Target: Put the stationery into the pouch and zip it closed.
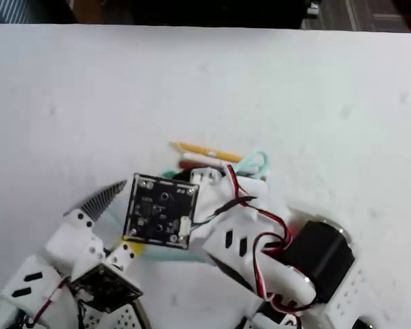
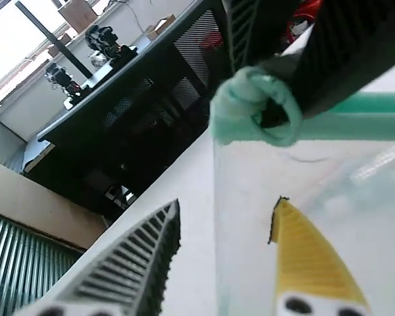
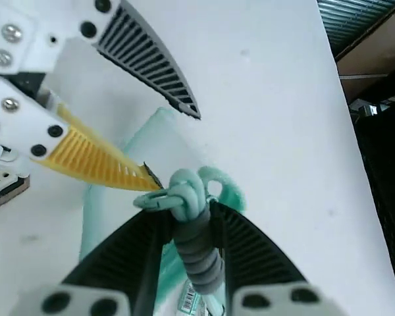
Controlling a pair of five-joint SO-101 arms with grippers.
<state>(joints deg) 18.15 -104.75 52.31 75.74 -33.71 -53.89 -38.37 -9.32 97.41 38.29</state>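
The right gripper point(image 3: 189, 209) has its black jaws pinched tight on the pull cord point(image 3: 196, 253), a knotted teal-and-grey loop at the pouch's zip. The pouch point(image 2: 303, 171), clear plastic with a teal trim, lies flat on the white table point(image 1: 294, 89) beneath both arms. The left gripper point(image 2: 227, 203) stands with its jaws wide apart across the pouch's end. Its yellow finger point(image 2: 309, 263) is over the plastic and its grey ribbed finger point(image 2: 131, 270) is out over bare table, and as far as I can make out it grips nothing. The yellow tip nearly meets the knot, so the pull sits at the left arm's end of the pouch, and the teal zip band point(image 2: 362, 105) runs off from there, away from the left gripper. A yellow pencil point(image 1: 205, 151) and a red pen point(image 1: 190, 163) lie side by side just beyond the right gripper; whether they are inside the plastic I cannot tell. To my eye the coming drag goes along that band, and the left jaws would need to close on the pouch's end to anchor it.
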